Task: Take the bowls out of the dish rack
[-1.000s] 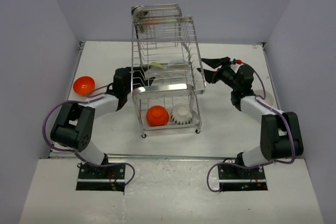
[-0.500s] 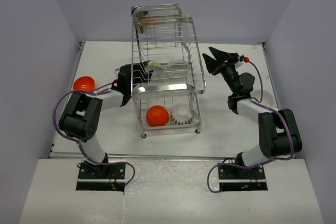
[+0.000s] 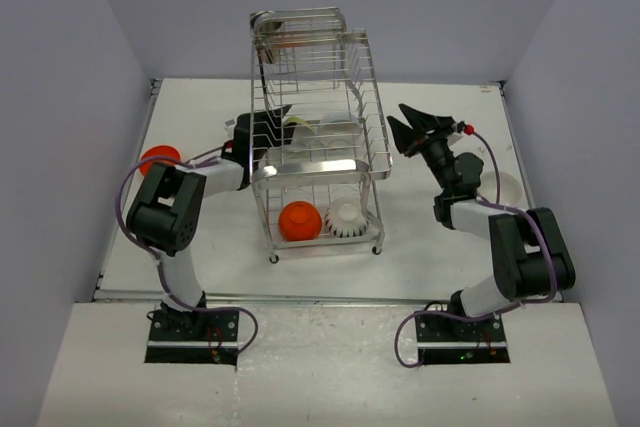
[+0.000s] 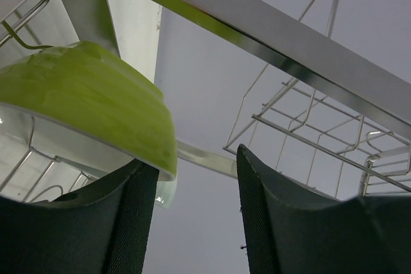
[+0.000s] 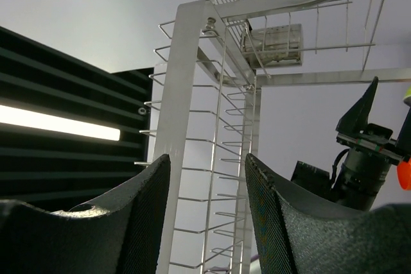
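Dish rack now holds the spread left claw deeper, at a green bowl; right claw spread.

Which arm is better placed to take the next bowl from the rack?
Left. The left tool is open inside the rack beside the green bowl; the right tool is open outside it.

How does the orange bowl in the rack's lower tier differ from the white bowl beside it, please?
The orange bowl is smooth; the white bowl is ribbed outside. The orange bowl sits left, the white bowl right. Both rest low in the dish rack, similar in size.
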Controlling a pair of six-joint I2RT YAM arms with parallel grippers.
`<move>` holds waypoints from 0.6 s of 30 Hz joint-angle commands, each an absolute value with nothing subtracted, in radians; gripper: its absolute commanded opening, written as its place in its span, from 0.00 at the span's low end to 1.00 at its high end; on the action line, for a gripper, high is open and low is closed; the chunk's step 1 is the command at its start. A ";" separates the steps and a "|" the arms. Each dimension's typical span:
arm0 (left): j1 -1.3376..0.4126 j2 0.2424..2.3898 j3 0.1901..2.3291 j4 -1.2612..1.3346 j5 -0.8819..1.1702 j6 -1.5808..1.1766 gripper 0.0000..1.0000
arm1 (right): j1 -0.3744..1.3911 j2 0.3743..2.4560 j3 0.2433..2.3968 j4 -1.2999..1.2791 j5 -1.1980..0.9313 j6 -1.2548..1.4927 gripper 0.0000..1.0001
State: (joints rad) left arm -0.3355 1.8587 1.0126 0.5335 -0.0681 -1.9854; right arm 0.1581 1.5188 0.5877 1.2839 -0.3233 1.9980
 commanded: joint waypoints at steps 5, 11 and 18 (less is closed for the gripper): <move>-0.341 1.888 1.098 0.483 -0.092 -2.155 0.50 | 0.132 1.499 0.532 1.348 -0.296 2.169 0.51; -0.341 1.891 1.117 0.440 -0.089 -2.131 0.43 | 0.098 1.480 0.509 1.347 -0.290 2.178 0.51; -0.339 1.893 1.121 0.396 -0.090 -2.100 0.37 | 0.066 1.456 0.491 1.347 -0.305 2.174 0.51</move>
